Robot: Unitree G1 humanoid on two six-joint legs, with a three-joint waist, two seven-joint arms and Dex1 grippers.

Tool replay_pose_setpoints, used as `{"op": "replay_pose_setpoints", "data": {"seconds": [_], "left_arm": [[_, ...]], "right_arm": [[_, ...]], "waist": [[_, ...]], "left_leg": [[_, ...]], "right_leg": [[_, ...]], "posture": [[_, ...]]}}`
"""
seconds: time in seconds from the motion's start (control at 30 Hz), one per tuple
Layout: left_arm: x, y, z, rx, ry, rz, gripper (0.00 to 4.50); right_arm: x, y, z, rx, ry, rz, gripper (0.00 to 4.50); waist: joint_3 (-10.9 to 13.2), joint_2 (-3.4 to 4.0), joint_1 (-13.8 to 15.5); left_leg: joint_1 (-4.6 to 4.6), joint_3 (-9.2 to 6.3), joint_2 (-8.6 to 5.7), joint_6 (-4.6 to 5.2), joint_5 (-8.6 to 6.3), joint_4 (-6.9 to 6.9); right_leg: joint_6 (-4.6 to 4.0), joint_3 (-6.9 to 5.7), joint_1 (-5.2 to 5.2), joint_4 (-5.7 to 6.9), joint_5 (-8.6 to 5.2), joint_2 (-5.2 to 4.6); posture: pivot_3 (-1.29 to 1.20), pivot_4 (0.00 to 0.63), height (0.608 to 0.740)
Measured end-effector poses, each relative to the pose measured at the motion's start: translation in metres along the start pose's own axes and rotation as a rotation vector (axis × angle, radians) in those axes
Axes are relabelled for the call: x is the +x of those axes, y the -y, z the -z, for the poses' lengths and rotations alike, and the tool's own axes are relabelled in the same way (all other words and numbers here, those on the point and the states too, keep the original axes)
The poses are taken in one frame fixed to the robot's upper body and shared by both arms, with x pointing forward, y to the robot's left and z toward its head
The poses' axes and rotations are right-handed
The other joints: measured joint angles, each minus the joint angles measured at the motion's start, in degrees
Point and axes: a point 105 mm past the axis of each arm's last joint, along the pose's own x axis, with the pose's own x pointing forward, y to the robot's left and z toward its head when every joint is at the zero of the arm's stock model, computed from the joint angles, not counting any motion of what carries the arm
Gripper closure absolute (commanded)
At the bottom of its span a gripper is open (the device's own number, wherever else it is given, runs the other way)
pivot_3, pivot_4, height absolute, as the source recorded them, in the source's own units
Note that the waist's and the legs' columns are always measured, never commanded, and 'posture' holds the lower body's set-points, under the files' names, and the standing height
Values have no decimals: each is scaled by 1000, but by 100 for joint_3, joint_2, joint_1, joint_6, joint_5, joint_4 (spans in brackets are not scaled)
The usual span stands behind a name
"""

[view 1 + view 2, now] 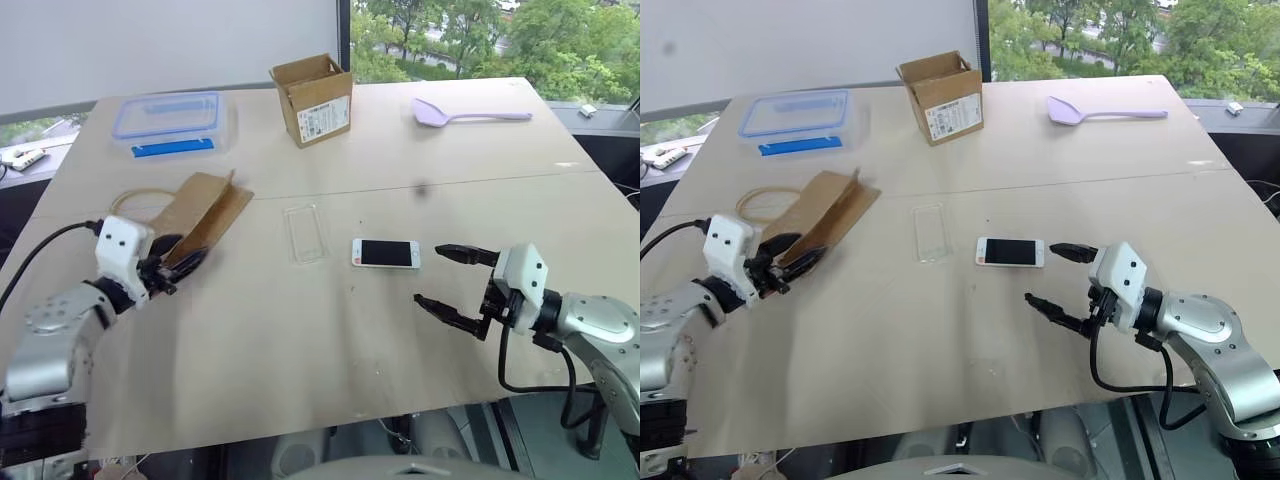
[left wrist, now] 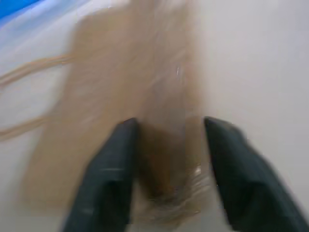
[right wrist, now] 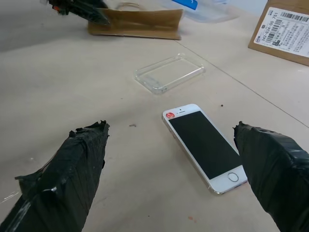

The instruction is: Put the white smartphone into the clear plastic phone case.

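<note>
Starting at the left edge of the head view, the left gripper [image 1: 185, 262] is at the near end of a propped-up brown paper bag [image 1: 205, 210], fingers partly open; the wrist view shows the bag between them. Upper left holds a clear food box with blue rim [image 1: 170, 120], and a cardboard box [image 1: 313, 98] stands at top centre. The clear phone case [image 1: 304, 232] lies flat mid-frame on the table [image 1: 300, 340], empty. Just to its right, apart from it, the white smartphone [image 1: 386, 253] lies screen up. Right of the phone the right gripper [image 1: 455, 280] is wide open, holding nothing, fingers clear of the phone. A lilac spatula [image 1: 465, 113] sits upper right.
</note>
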Motion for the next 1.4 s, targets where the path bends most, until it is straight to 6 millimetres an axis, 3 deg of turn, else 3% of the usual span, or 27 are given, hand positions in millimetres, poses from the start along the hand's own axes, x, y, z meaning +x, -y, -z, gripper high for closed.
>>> {"op": "replay_pose_setpoints", "data": {"seconds": [0.07,0.17,0.47,0.63,0.8,0.9,1.0,1.13,1.4], "left_arm": [[1,23,-36,19,20,180,488],[9,38,-58,159,-21,326,488],[89,46,-34,701,-251,721,488],[108,45,-9,860,-422,918,488],[110,39,2,896,-523,979,488],[116,44,2,958,-525,1008,1323],[119,47,8,948,-535,1022,2689],[123,48,9,824,-525,985,4345],[110,46,14,638,-480,941,4431]], "right_arm": [[-1,0,0,-3,-7,-3,0],[-1,1,-2,-7,-5,3,0],[-4,0,-5,-13,-3,46,0],[-11,-5,-5,-7,-21,97,0],[-15,-13,-4,5,-32,128,0],[-15,-15,-6,9,-24,156,0],[-16,-16,-5,16,-29,174,0],[-16,-18,-7,24,-16,191,0],[-10,-13,-15,1,17,185,0]], "waist": [[1,2,-11],[0,12,-11],[-1,6,14],[1,2,-22],[0,1,-25],[-6,3,-3],[-26,30,33],[-28,25,23],[-25,23,-63]], "left_leg": [[8,4,-10,0,0,-3],[14,18,-13,1,0,-4],[-6,22,-22,2,1,5],[-33,31,-21,17,-8,6],[-53,27,-21,21,-10,16],[-45,25,-21,22,-11,27],[5,16,-27,25,-13,27],[4,6,-25,27,-12,41],[-7,10,-22,30,-15,38]], "right_leg": [[1,4,1,0,-2,5],[1,9,3,3,-3,10],[-16,16,1,-6,9,12],[5,26,-30,-5,23,15],[8,22,-44,-3,24,13],[27,20,-33,0,13,12],[27,22,23,0,-4,10],[18,23,30,6,-9,14],[29,37,13,11,10,17]], "posture": [[0,150,740],[0,150,740],[0,150,740],[0,150,740],[0,150,740],[0,150,740],[0,150,740],[0,150,740],[0,150,740]]}}
